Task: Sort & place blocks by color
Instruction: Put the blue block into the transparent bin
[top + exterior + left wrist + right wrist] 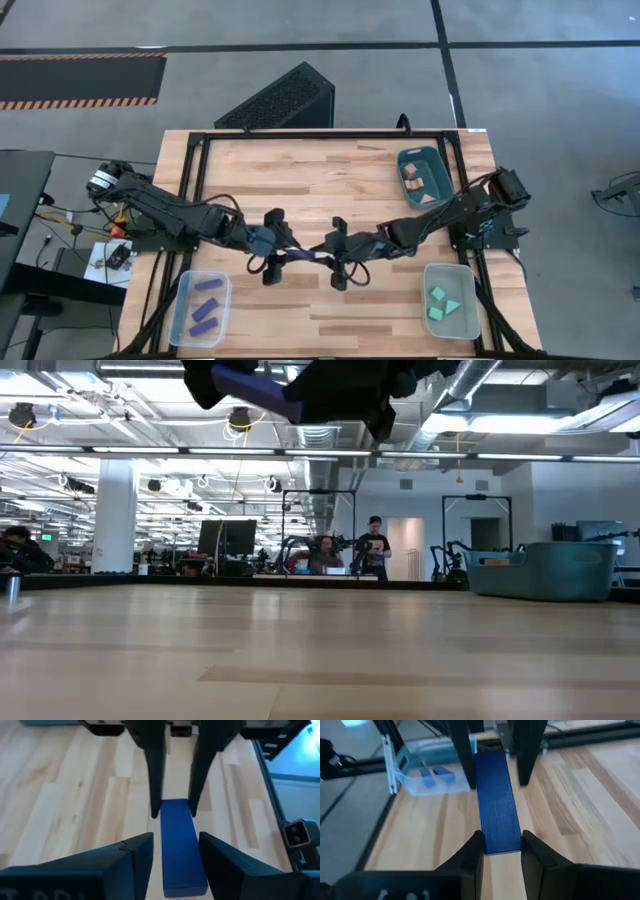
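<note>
A handover is under way above the middle of the table: the left gripper point(272, 246) and the right gripper point(338, 254) face each other, tip to tip, with one dark blue bar point(303, 257) bridging the gap between them, held clear of the table point(320, 170). In the right wrist view the right gripper's own fingers are pinched on the near end of the bar, while the left gripper's fingers stand at the far end, one against its edge and the other with a sliver of space beside it. The left wrist view tells the mirror story — the bar runs between the left fingers, yet small gaps show on both sides, so the left grip looks not yet firm. The risk, as I judge it, is timing: if the right gripper lets go before the left has truly clamped, the bar drops to the wood and may skid. If both pull while clamped, the bar could twist out of the shallower hold. Behind the left gripper, on its own arm's side, sits the clear tray point(180, 320) with blue pieces point(205, 310) — the likely destination — so a crooked grasp now would carry through to a sloppy release there.
</note>
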Tool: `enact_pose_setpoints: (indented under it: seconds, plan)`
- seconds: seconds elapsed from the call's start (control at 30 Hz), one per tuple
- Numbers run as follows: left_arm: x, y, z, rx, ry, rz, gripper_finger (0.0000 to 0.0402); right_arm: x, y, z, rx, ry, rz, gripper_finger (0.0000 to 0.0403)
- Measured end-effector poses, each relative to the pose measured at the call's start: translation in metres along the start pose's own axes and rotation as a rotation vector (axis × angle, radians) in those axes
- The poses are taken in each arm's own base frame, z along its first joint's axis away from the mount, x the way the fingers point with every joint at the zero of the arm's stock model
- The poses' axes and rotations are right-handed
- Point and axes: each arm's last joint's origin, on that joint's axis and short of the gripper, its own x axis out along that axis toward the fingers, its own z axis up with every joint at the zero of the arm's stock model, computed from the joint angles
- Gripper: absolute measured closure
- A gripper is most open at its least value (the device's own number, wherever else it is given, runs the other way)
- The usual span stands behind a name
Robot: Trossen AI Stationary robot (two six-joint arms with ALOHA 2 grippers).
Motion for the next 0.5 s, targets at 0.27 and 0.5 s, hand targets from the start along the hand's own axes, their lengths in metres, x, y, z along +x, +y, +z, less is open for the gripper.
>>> enact_pose_setpoints:
  seconds: [0.27, 0.5]
  plan:
    - [-0.0001, -0.0006, -0.0003, -0.015, 0.008, -0.020, 0.0257, -0.0011, 0.0049, 0.0025, 0.007, -0.034, 0.021, 0.0305]
    - [-0.0001, -0.0005, -0.0001, -0.019, 0.006, -0.016, 0.0256, -0.0012, 0.0052, 0.0025, 0.011, -0.035, 0.022, 0.0305]
